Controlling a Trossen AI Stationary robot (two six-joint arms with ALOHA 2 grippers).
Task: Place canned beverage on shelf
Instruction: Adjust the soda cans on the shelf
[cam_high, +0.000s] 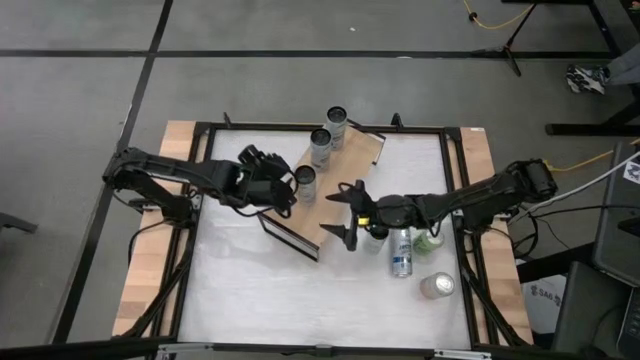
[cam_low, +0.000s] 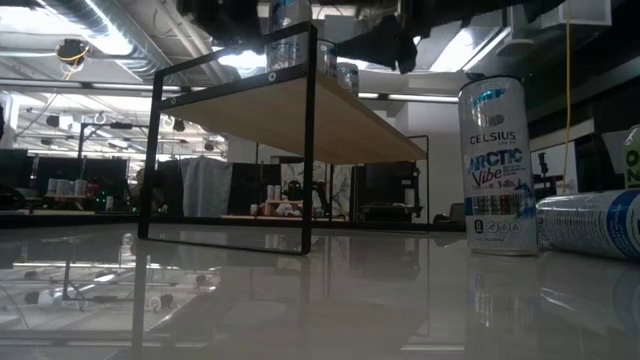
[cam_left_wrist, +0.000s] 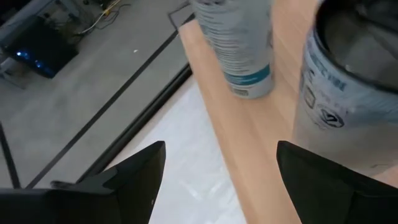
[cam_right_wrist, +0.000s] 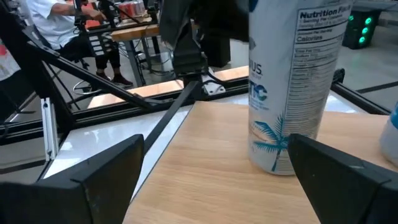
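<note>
Over the shelf (cam_high: 335, 180), the left pincer (cam_high: 283, 189) stood wide beside the upright near can (cam_high: 305, 184), the right pincer (cam_high: 349, 215) farther off, wide and empty.

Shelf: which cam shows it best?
High view: the whole shelf with three cans in a row. Low view shows its underside and frame, and the cans only in part. Both wrist views show just a patch of board and can bases.

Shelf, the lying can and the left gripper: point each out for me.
shelf (cam_high: 345, 190): high view, bare wood near its right edge.
lying can (cam_high: 402, 253): high view, middle of its side.
left gripper (cam_high: 287, 192): high view, midway between its fingertips.
</note>
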